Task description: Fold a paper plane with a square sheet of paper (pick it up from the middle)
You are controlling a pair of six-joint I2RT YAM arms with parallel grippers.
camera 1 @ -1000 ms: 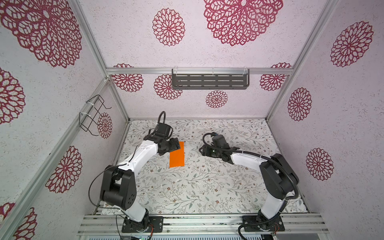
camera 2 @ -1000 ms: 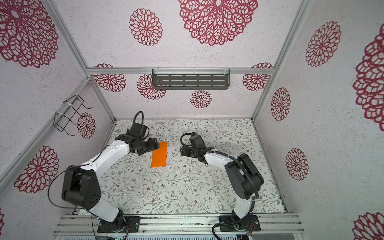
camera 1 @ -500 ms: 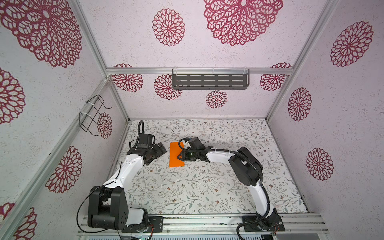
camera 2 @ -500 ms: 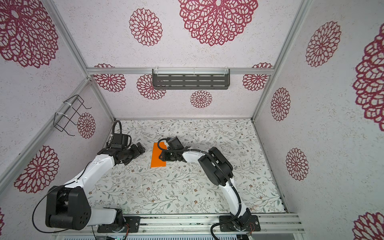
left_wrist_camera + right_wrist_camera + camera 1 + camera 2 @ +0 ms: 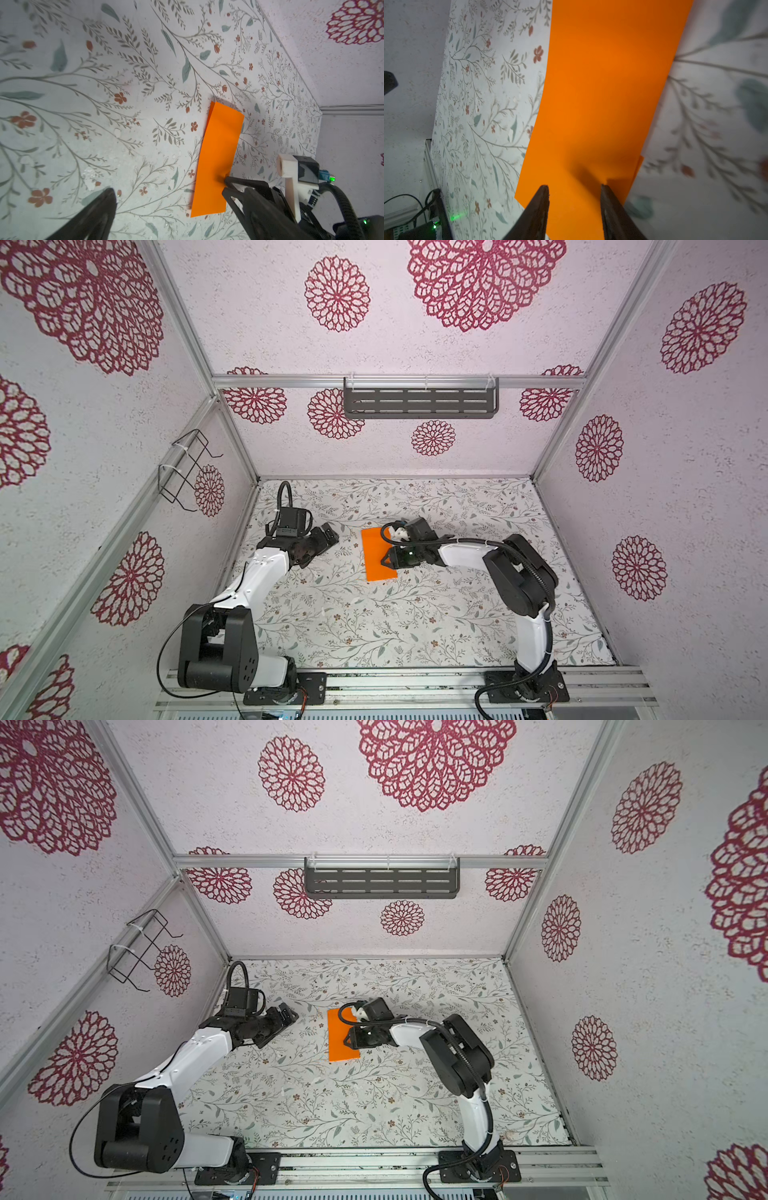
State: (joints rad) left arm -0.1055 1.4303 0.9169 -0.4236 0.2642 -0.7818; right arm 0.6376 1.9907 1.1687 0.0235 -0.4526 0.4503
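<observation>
Square sheet of paper (image 5: 376,553): bright orange, folded into a narrow rectangle, flat on floral mat (image 5: 415,614), centre-left; right gripper (image 5: 574,187) half-spread, tips on its edge; left gripper (image 5: 320,546) gaping wide, apart.

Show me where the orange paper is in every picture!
In a top view: the orange paper lies near the middle of the floral table.
In a top view: same spot, mid-table.
Left wrist view: a long strip, seen from the side.
Right wrist view: very big, straight ahead of the fingertips.
Shared landmark: the right gripper at the paper's edge, in all four.
</observation>
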